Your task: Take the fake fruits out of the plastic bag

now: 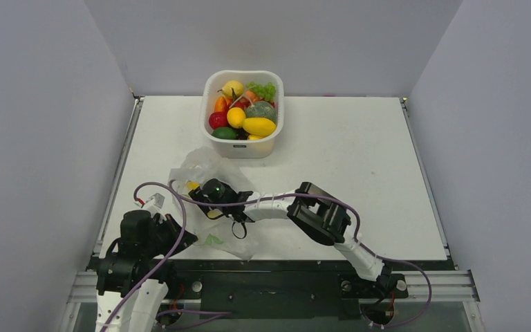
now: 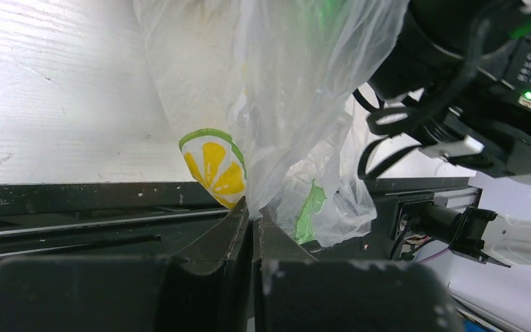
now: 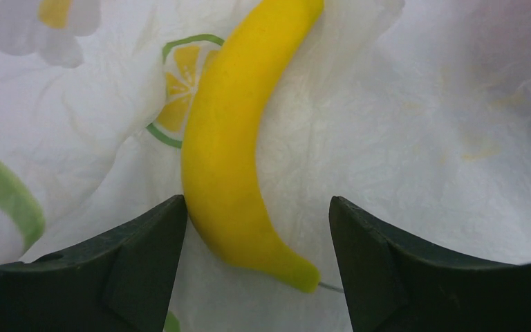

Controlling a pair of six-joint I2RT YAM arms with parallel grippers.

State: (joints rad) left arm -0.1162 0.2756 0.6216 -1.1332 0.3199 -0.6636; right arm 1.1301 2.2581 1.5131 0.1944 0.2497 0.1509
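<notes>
Item: banana (image 3: pixel 238 159), against plastic bag (image 2: pixel 276 90). Light, rigid, slick, I judge; grip mid-body. right claw (image 3: pixel 257 207) spread astride it; left claw (image 2: pixel 252 221) pinches bag.

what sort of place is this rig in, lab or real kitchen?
Most likely a lab test cell, not a home: blank grey walls box in a plain white table, an aluminium rail frame runs along its near edge, and the white square plastic tub holds glossy plastic toy fruit.
</notes>
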